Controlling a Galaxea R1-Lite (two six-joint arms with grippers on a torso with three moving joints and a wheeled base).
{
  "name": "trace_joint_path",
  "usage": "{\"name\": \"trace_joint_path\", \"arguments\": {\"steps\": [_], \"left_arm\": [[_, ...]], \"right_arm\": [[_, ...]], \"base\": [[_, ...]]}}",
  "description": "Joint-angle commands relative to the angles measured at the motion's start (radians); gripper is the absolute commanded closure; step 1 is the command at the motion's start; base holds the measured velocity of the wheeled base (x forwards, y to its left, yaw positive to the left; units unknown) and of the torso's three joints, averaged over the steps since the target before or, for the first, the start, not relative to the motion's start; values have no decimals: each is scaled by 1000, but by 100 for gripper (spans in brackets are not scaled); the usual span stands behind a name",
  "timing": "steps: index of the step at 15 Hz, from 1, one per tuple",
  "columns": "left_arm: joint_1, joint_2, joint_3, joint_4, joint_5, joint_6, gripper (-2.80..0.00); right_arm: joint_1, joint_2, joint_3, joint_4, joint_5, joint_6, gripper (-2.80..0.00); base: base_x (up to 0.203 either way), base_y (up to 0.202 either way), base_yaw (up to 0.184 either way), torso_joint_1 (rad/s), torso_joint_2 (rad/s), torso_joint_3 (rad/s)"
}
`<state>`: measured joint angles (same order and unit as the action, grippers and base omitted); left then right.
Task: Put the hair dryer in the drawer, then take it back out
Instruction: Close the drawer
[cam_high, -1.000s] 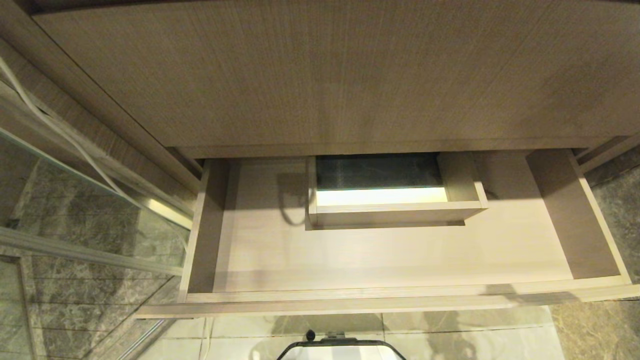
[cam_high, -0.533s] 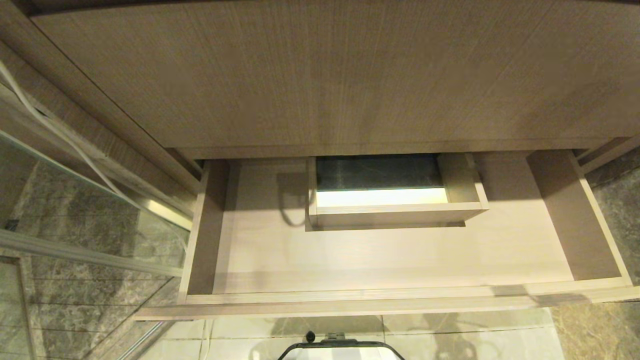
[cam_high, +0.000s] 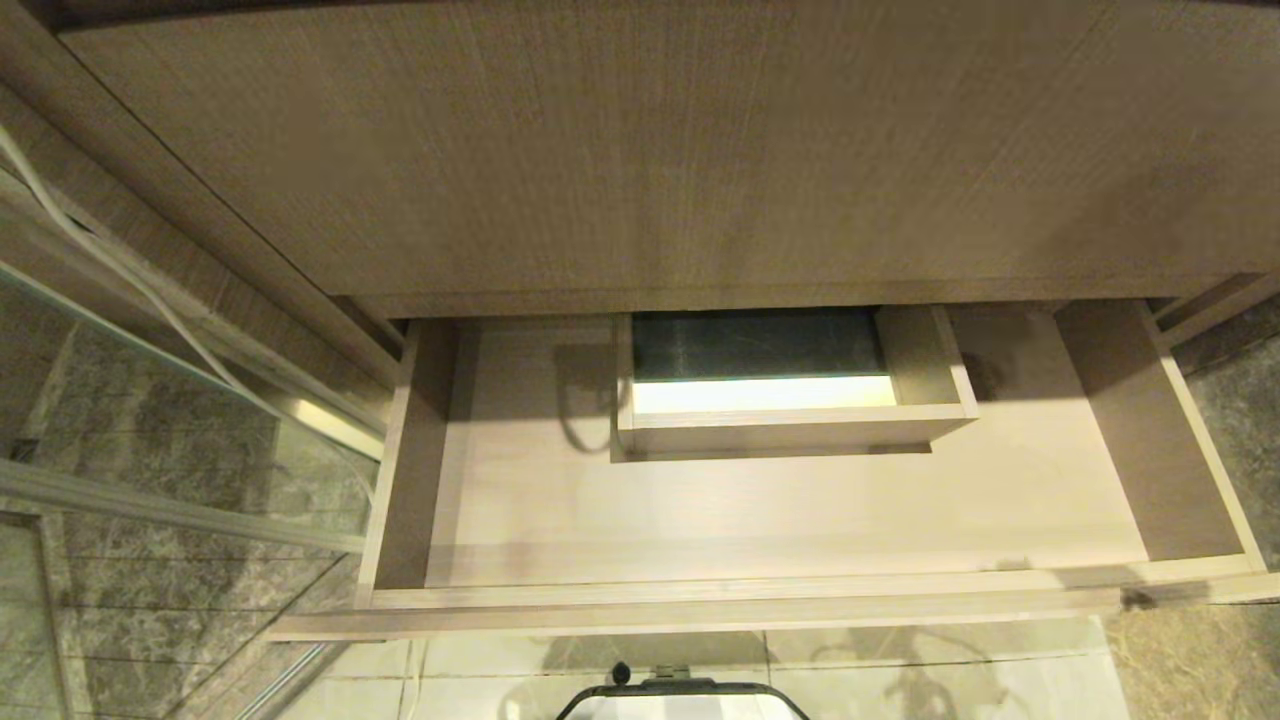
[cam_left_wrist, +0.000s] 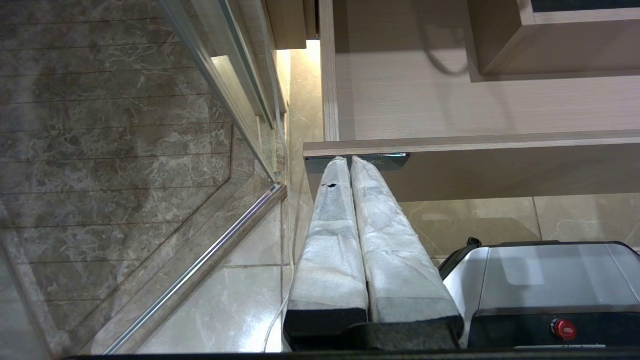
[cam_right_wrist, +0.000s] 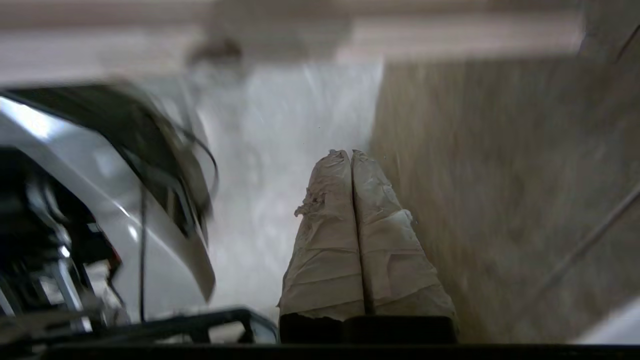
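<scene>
Two grippers are showing only in their own wrist views; neither arm is reaching into the head view. From the head camera, the drawer is standing pulled out from under the wood-grain vanity top, filling the frame from about 9 o'clock to 3 o'clock, and its pale floor is lying bare around the boxed cutout sitting toward 12 o'clock of the drawer. The hair dryer is not showing in any view; only a pale cord is trailing along the glass partition at 9 o'clock. The left gripper is resting low beside the robot's base, its wrapped fingers pressed together with nothing between them, tips pointing at the dark handle on the drawer's front panel. The right gripper is likewise pinched closed and empty; its view is smeared, so it is probably hanging over pale floor tile near a wood-grain surface.
</scene>
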<state>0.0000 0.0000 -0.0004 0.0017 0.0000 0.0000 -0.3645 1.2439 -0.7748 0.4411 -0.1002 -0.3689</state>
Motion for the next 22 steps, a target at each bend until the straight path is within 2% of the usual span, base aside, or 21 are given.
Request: {"name": "trace_joint_path", "arguments": {"steps": [1,4,7,11,13,15,17,22], "left_arm": [[0,0,0,0,0,0,0],[0,0,-1,0,0,0,0],[0,0,0,0,0,0,0],[0,0,0,0,0,0,0],[0,0,-1,0,0,0,0],[0,0,0,0,0,0,0],[0,0,0,0,0,0,0],[0,0,0,0,0,0,0]], "right_arm": [[-12,81,21,6,-18,-1,0],[-36,174,47,8,-40,-3,0],[-39,277,65,28,-117,0,0],[-37,353,79,15,-116,5,0],[-31,392,79,-23,-94,5,0],[-24,424,68,-98,-23,5,0],[-24,437,60,-160,14,4,0],[-19,439,51,-273,82,5,0]], "base": [[0,0,0,0,0,0],[0,0,0,0,0,0],[0,0,0,0,0,0],[0,0,0,0,0,0],[0,0,0,0,0,0],[0,0,0,0,0,0],[0,0,0,0,0,0],[0,0,0,0,0,0]]}}
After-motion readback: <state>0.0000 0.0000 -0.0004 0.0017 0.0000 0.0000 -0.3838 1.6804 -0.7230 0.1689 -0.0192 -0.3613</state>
